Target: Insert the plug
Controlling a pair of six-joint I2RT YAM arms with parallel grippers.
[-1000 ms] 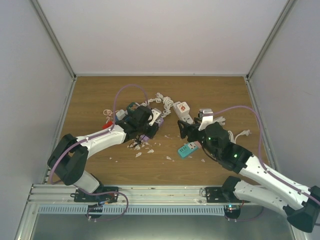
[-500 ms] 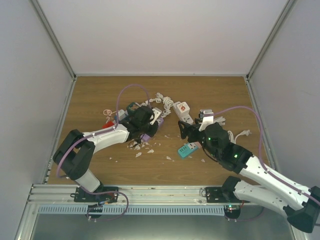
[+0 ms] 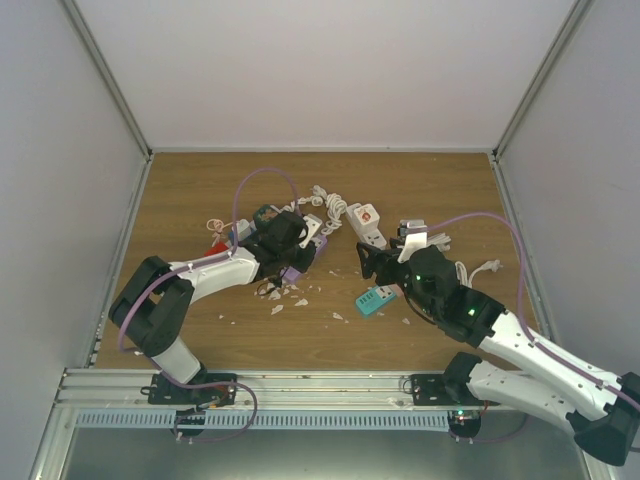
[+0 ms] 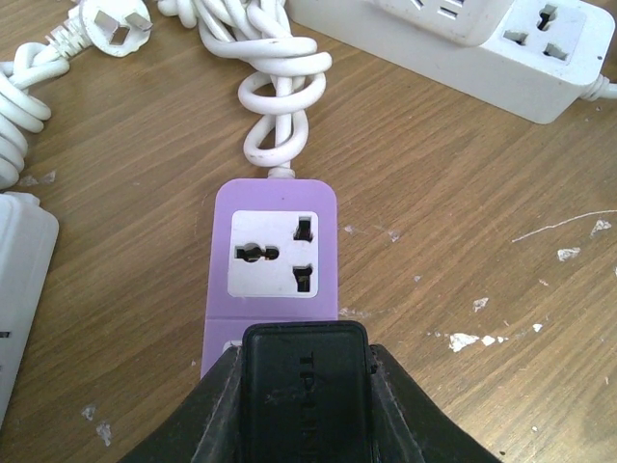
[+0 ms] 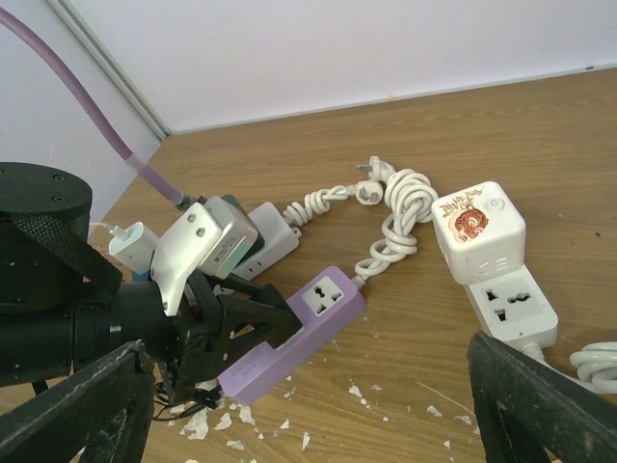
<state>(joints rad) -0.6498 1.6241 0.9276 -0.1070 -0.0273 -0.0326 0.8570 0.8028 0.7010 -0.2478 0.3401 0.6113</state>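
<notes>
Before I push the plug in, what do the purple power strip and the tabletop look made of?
The purple power strip: likely moulded plastic, smooth satin finish, rounded corners. The tabletop: wood-grain, possibly laminate; matte, with visible grain lines and scuffs.

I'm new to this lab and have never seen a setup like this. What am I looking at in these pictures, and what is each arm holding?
These are two robot arms bolted to the near edge of a wooden table. Each ends in a two-finger gripper. The overhead picture looks down from above and behind them. The other two come from small cameras on the left and right wrists.

The left gripper is holding a black plug over one end of a purple power strip. The right gripper is open, holds nothing, and faces that strip.

Also on the table are a white power strip with a cube-shaped block at one end, a knotted white cable, a loose white plug, a teal adapter and white scraps.
</notes>
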